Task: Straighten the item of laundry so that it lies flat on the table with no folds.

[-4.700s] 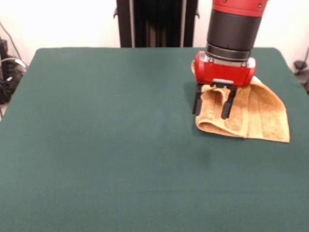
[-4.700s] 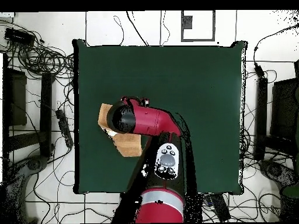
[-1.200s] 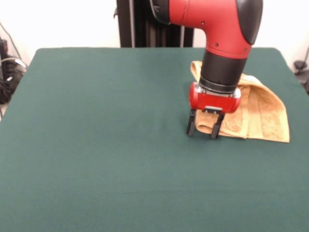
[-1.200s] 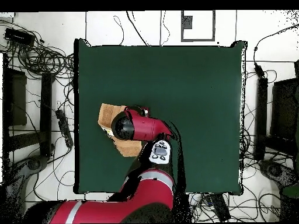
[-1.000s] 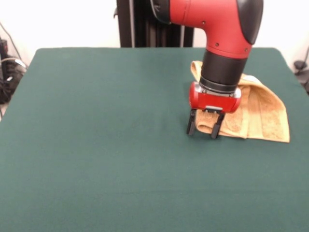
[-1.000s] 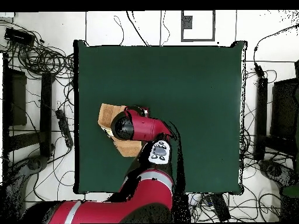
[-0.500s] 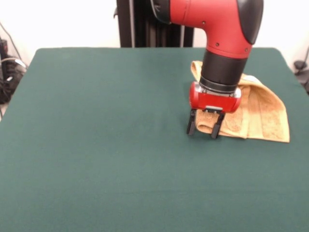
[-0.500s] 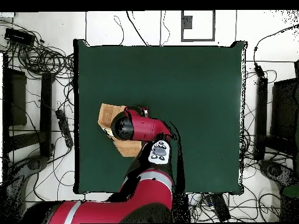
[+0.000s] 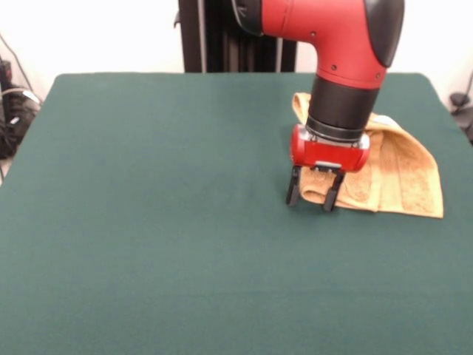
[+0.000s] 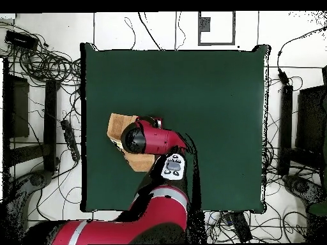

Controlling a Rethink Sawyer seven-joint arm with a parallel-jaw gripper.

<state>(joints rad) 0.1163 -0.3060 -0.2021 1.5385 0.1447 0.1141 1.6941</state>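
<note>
The towel [image 9: 392,166] lay folded and bunched on the bench [image 9: 162,222], not flat. In the front view it was in the right far part of the green top, near the right edge; in the overhead view [image 10: 121,131] it was near the left edge, about halfway along that side, and the arm covered most of it. Its surface showed long folds, and one layer was turned over another. The near left corner of the towel made a rounded, thick fold.

The gripper [image 9: 312,197] was over this corner, pointing down at a slight tilt. Its two black fingers [image 9: 293,194] were apart, with a gap between them, and the rounded corner of the towel was in this gap. The tips were at the level of the bench or very close to it. The fingers did not press the cloth together.

The red and black arm [image 9: 347,66] came down from above.

Cables [image 10: 45,64] lay on the floor around the bench.
</note>
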